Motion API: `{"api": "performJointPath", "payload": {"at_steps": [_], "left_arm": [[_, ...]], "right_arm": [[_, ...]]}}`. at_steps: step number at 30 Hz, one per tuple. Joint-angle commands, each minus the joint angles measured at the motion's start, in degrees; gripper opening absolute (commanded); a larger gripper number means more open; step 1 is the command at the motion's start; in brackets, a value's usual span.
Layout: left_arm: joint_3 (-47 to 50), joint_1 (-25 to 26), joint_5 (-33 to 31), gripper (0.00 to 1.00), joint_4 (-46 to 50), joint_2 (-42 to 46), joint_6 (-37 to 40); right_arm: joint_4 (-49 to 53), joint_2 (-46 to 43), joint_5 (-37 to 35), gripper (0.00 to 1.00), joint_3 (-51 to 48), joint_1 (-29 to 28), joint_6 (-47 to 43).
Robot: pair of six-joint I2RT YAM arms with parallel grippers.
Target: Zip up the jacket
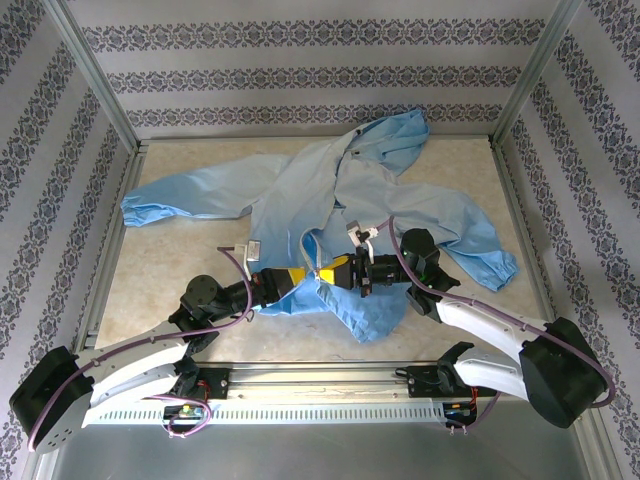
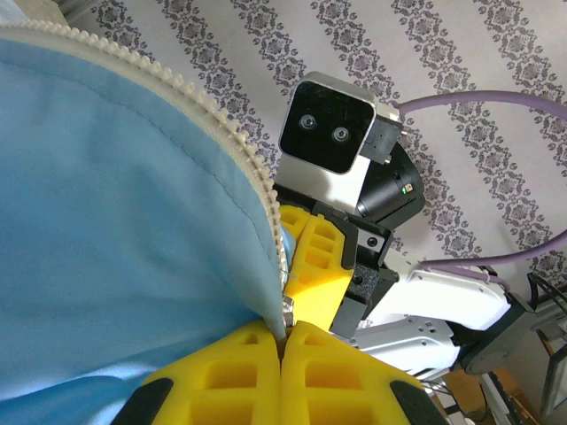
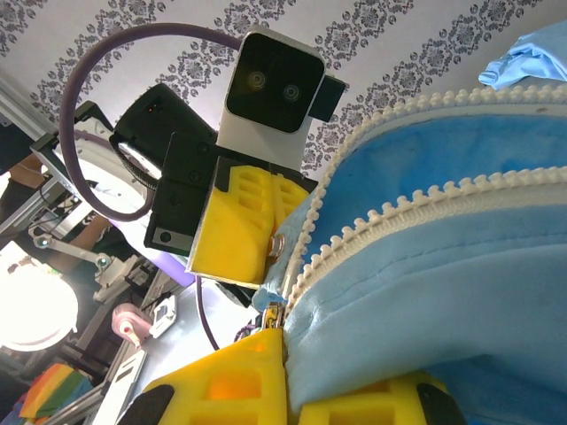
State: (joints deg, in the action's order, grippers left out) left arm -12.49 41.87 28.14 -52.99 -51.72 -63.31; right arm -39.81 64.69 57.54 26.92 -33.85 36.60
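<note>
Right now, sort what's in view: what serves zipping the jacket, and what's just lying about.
For the job: jacket, its zipper teeth, left gripper and right gripper, both shut on the jacket's zipper edge.
Just there: table, patterned walls, metal frame.

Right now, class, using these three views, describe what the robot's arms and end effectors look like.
The left arm and right arm have white shells with black joints, and a purple cable runs along each. The left end effector and right end effector have blocky yellow fingers with rectangular hollows, each carrying a white camera with a black two-lens face.
</note>
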Motion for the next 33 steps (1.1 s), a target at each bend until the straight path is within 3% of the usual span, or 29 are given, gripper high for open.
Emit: {"api": "performJointPath", "payload": {"at_steps": [1,33], "left_arm": [[0.19,-0.73,1.83,0.0,-4.79,-0.03,0.03],[0.36,-0.73,6.29,0.0,-4.32,-4.9,2.09]], "right_arm": [[-4.57,0.18,2.3,0.0,1.05,0.45,-1.8],[-11.25,5.62,6.66,0.0,3.38,2.05,8.19]]}}
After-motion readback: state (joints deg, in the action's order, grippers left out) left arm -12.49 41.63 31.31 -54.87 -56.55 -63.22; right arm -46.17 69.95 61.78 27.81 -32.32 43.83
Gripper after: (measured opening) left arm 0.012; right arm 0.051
